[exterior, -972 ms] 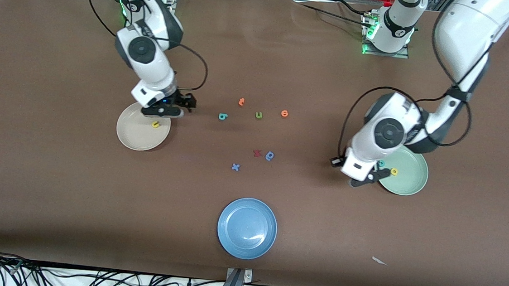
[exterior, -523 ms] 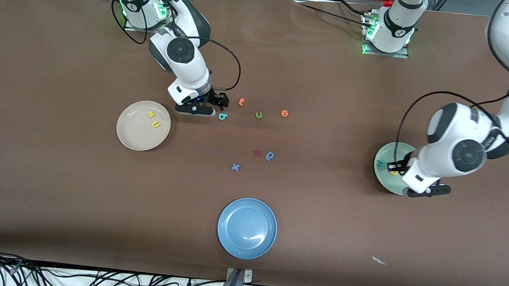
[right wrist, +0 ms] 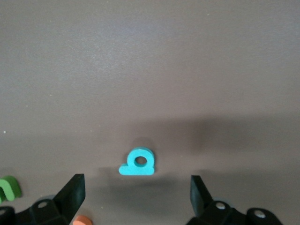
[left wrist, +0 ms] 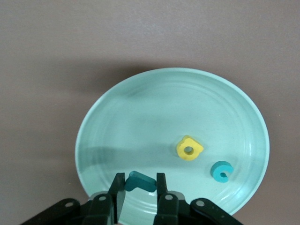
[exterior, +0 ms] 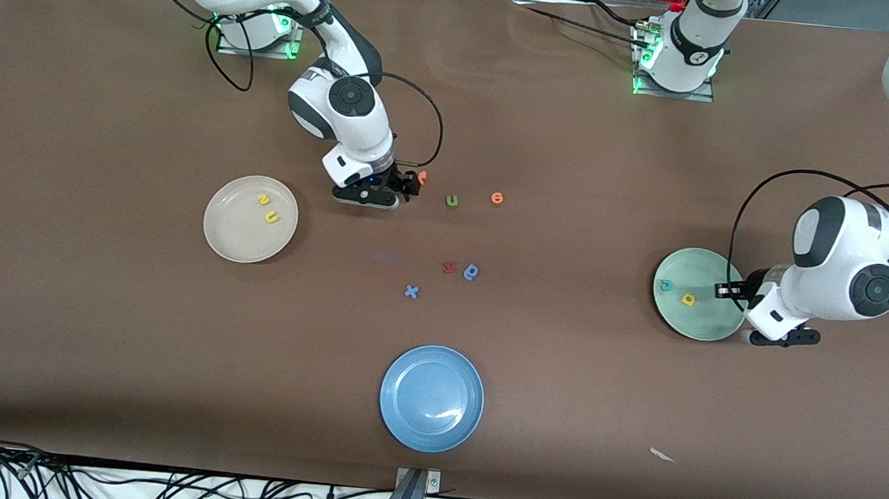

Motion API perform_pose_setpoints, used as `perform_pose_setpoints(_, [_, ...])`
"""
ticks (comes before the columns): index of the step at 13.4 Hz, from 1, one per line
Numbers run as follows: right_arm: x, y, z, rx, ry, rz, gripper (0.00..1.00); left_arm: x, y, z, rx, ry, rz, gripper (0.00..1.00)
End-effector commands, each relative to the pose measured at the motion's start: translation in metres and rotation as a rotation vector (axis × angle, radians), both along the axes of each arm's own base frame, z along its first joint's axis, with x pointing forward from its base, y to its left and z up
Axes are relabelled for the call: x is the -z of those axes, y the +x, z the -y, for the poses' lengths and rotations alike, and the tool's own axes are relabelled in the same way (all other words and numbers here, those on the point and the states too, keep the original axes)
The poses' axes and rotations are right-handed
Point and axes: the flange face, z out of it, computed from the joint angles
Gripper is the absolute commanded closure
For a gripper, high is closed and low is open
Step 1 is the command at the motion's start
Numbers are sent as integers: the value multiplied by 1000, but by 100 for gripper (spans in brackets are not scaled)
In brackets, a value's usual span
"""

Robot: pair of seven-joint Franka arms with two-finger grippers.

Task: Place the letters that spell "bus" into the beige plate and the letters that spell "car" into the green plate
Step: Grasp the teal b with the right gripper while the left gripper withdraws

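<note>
The green plate (exterior: pixel 716 275) (left wrist: pixel 164 108) lies toward the left arm's end and holds a teal "c" (exterior: pixel 667 285) (left wrist: pixel 221 171) and a yellow "a" (exterior: pixel 688 299) (left wrist: pixel 189 148). My left gripper (exterior: pixel 729 290) (left wrist: pixel 140 177) hangs over that plate's rim, letting go of a teal "r" (left wrist: pixel 140 183). The beige plate (exterior: pixel 235 237) holds a yellow "s" (exterior: pixel 263 199) and a yellow "u" (exterior: pixel 271 218). My right gripper (exterior: pixel 406 185) (right wrist: pixel 136 187) stands open just above the teal "b" (right wrist: pixel 138 162), which its hand hides in the front view.
Loose on the table's middle lie an orange letter (exterior: pixel 422 176), a green "u" (exterior: pixel 452 201) (right wrist: pixel 9 187), another orange letter (exterior: pixel 497 198), a red letter (exterior: pixel 449 266), a blue round letter (exterior: pixel 471 271) and a blue "x" (exterior: pixel 411 291). A blue plate (exterior: pixel 431 398) sits nearest the front camera.
The right arm left the beige plate and swung over to the teal "b". The left arm crossed over the green plate toward its own end of the table.
</note>
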Motion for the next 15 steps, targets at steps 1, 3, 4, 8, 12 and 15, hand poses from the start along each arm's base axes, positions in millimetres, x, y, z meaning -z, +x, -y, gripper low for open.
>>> perform_pose_setpoints(1, [6,3,-11,4,4,12,1,-13,6,0,35,24,30,25])
perform_pose_setpoints(3, [9,1,-12,-3,2,8,1,-46,23,0,30,38,88,1])
perform_pose_setpoints(4, [11,1,-11,-13,-4,12,1,-66,31,6,37,36,105,1])
perform_pose_setpoints(8, [15,3,-7,-20,-13,19,9,-152,50,5,28,60,92,1])
perform_pose_setpoints(12, [20,0,-9,-39,-6,25,24,-216,61,0,8,68,136,1])
perform_pose_setpoints(15, [21,0,-9,-47,-7,28,44,-247,58,2,2,83,137,1])
